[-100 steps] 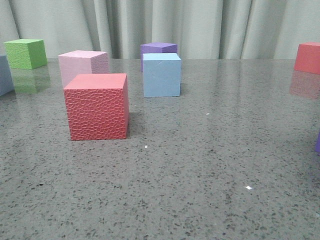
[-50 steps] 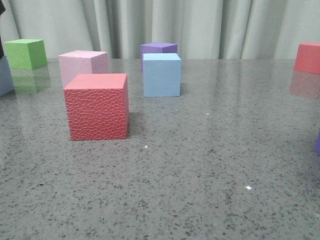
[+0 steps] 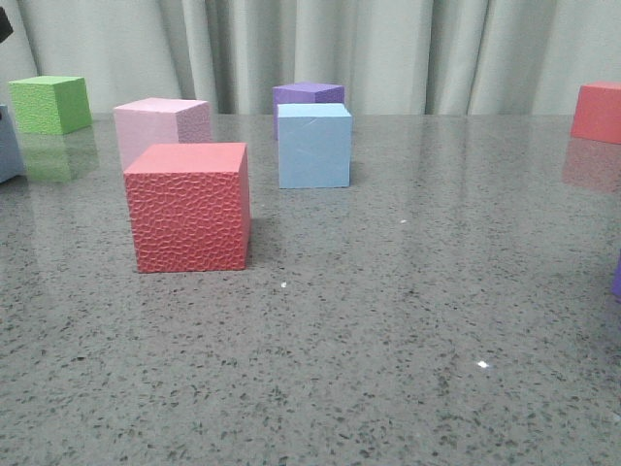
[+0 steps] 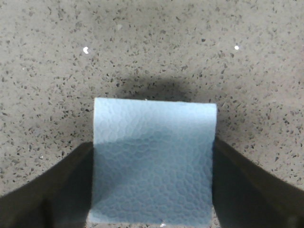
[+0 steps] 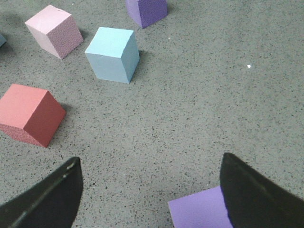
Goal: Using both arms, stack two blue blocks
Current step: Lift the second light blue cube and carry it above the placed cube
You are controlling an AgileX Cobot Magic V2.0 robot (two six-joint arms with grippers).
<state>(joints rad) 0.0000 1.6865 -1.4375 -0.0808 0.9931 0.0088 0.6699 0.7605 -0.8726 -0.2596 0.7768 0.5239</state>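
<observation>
One light-blue block [image 3: 313, 146] stands on the table at mid-back, and also shows in the right wrist view [image 5: 112, 54]. The other blue block [image 4: 153, 161] sits between my left gripper's [image 4: 153, 145] black fingers, which press on its two sides. In the front view only a sliver of this block [image 3: 8, 144] shows at the far left edge, with a dark bit of the left arm [image 3: 4, 23] above it. My right gripper [image 5: 151, 159] is open and empty above the table, well short of the standing blue block.
A red textured cube [image 3: 189, 206] stands front left, with a pale pink cube [image 3: 160, 124] behind it and a green cube [image 3: 49, 104] at the back left. A purple cube [image 3: 309, 93] stands behind the blue block. Another red cube [image 3: 597, 112] is at the back right. A second purple cube [image 5: 202, 211] lies by my right finger.
A dark bit of the left arm has come into the front view's top left corner. The blue block at the left edge has barely moved.
</observation>
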